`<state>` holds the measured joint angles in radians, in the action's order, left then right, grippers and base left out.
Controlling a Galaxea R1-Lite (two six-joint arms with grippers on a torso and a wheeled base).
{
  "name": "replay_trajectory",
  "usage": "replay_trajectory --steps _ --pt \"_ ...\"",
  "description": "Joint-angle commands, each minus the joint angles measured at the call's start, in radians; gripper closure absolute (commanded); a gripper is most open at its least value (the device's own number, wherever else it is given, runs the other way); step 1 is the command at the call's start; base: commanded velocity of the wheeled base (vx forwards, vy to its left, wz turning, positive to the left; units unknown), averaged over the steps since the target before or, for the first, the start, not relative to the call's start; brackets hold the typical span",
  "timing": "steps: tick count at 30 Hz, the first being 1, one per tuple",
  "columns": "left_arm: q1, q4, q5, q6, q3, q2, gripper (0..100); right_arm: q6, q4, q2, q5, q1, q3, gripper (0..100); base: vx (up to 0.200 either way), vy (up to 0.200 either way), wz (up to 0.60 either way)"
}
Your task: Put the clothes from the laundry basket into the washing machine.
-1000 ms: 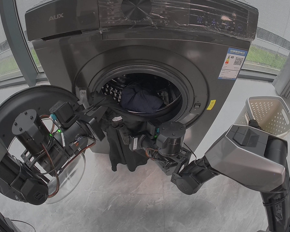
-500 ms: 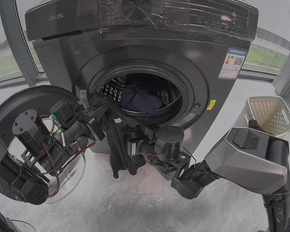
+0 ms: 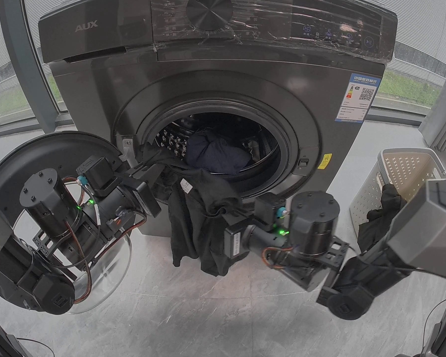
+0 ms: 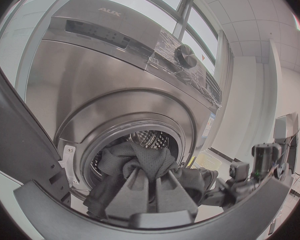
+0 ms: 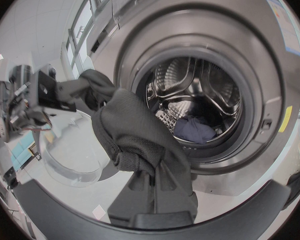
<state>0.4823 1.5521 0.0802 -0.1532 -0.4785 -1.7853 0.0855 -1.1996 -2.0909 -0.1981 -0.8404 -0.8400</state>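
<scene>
Our left gripper [image 4: 153, 177] and right gripper [image 5: 153, 172] both pinch a black garment [image 3: 198, 209] held up in front of the port of the washing machine [image 3: 262, 85], with bare floor [image 3: 208, 313] below. A navy garment [image 3: 215, 152] lies in its drum; to its right, dark cloth [image 3: 381, 214] hangs from the laundry basket [image 3: 414, 172].

garment [image 3: 198, 214] hanging in front of washing machine [image 3: 109, 85], bundle [image 3: 217, 153] inside drum [image 5: 190, 77], laundry basket [image 3: 416, 152] to the right, perhaps holding cloth [image 3: 381, 214]

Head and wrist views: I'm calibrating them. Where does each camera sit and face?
Head view: on the head, looking down at the washing machine; both arms show.
Left wrist view: on the left wrist, facing the drum past the left gripper.
Right wrist view: on the right wrist, facing the drum past the right gripper.
All share the black garment.
</scene>
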Motion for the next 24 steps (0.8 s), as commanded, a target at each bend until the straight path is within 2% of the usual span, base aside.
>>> replay_trajectory --steps 1,5,6,7,13,18,24 --pt "-0.024 0.000 0.006 0.000 0.000 0.011 100 -0.027 -0.002 0.204 0.072 0.075 0.131 100 0.000 0.000 0.00" --pt "-0.048 0.000 0.015 -0.002 -0.002 0.040 100 -0.040 -0.005 0.258 0.166 0.118 0.196 100 0.000 0.000 0.00" --pt "-0.048 0.000 0.015 -0.002 -0.002 0.040 100 -0.040 -0.005 0.258 0.166 0.118 0.196 100 0.000 0.000 0.00" --pt "-0.053 0.000 0.032 -0.003 0.001 0.057 100 -0.036 -0.018 0.268 0.192 0.132 0.216 100 0.000 0.000 0.00" --pt "-0.051 0.000 0.041 -0.003 0.011 0.109 100 -0.038 -0.170 0.261 0.216 0.146 0.277 100 0.000 0.000 0.00" --pt "-0.048 0.000 0.041 -0.003 0.034 0.150 100 -0.030 -0.287 0.239 0.206 0.149 0.280 100 0.000 0.000 0.00" --pt "-0.041 -0.001 0.041 -0.003 0.058 0.172 100 0.010 -0.318 0.224 0.166 0.138 0.280 100 0.000 0.000 0.00"
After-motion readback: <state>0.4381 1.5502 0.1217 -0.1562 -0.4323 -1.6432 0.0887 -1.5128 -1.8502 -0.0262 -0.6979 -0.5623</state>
